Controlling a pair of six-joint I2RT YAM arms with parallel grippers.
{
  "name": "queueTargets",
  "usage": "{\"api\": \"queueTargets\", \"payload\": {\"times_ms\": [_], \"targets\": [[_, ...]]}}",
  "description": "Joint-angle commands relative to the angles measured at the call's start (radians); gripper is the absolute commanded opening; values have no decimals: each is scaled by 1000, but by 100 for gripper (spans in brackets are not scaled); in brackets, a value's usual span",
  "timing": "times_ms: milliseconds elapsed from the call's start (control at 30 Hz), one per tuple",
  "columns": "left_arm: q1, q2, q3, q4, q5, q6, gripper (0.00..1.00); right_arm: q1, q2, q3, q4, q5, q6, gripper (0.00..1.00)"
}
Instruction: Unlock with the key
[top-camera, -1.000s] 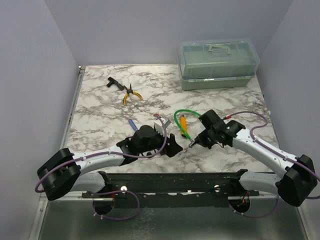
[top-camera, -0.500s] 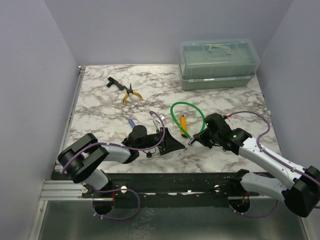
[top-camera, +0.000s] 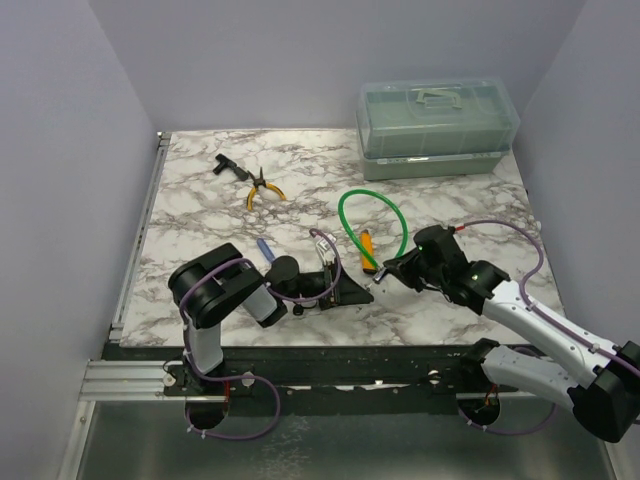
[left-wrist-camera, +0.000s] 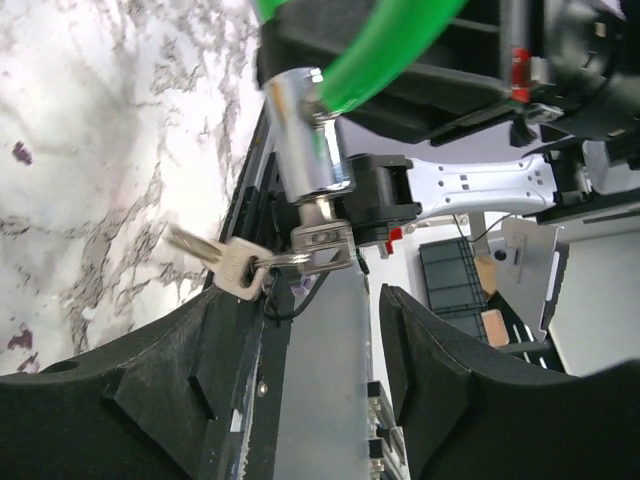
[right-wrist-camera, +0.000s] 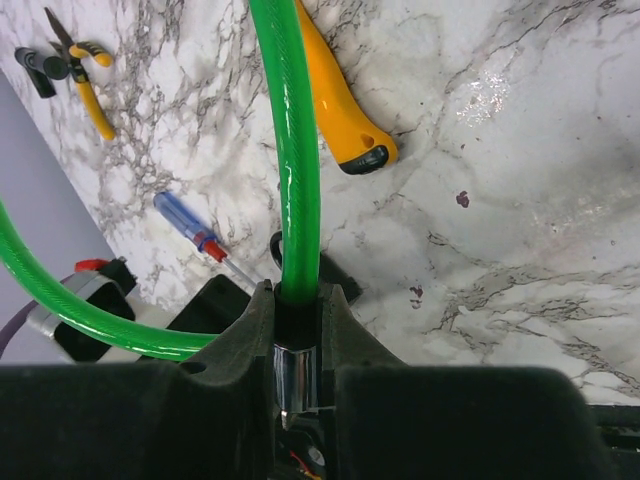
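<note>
**Key and lock at the moment of engagement.** The small flat silver metal key (left-wrist-camera: 322, 240) stands at the lower end of the short chrome lock cylinder (left-wrist-camera: 305, 130). It is apparently seated in the keyway, though the slot itself is hidden. Spare silver keys (left-wrist-camera: 222, 265) dangle from its ring to one side. The glossy green cable loop (left-wrist-camera: 385, 40) runs into the cylinder's other end and has not parted from it, so the lock reads as fastened. The left gripper (left-wrist-camera: 335, 305) has its black fingers (left-wrist-camera: 160, 380) apart, one on each side just below the key, touching nothing. The right gripper (right-wrist-camera: 297, 300) has its fingers clamped on the cylinder, holding it near the front edge of the white marbled bench (right-wrist-camera: 520, 200). Done, on this evidence: lock steadied, key inserted. Left to do: closing on the key, turning it and freeing the cable end.
</note>
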Motion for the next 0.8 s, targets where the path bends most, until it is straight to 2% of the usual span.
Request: {"api": "queueTargets", "payload": {"times_ms": [0, 267, 500, 767], "targets": [[12, 35, 13, 204, 24, -57, 64, 8, -15, -4, 74, -10, -14, 0], [50, 3, -10, 205, 30, -69, 65, 7, -56, -29, 104, -22, -64, 0], [53, 5, 5, 203, 14, -133, 56, 7, -79, -70, 190, -44, -120, 0], [52, 28, 8, 203, 5, -141, 49, 8, -61, -84, 239, -61, -125, 0]]}}
